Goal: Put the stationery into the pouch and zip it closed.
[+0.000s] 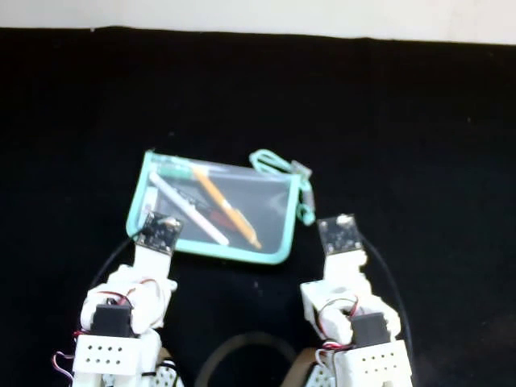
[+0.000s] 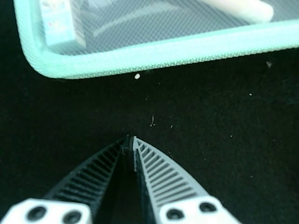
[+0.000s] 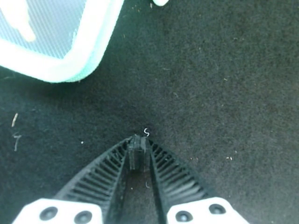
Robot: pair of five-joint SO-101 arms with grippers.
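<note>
A clear pouch (image 1: 258, 205) with a mint-green border lies flat on the black cloth, mid-table. Inside it lie a white pen (image 1: 189, 211), an orange pencil (image 1: 228, 210) and a dark pen. Its green strap (image 1: 278, 167) loops off the far right corner. My left gripper (image 2: 130, 139) is shut and empty, hovering just short of the pouch's near edge (image 2: 154, 52). My right gripper (image 3: 138, 139) is shut too, over bare cloth beside the pouch's near right corner (image 3: 81, 60). In the high view the left wrist (image 1: 158, 232) overlaps the pouch's near left corner.
Black cloth (image 1: 403, 121) covers the table up to a pale wall strip (image 1: 322, 16) at the back. Both arm bases (image 1: 121, 339) sit at the front edge with cables looping along their outer sides.
</note>
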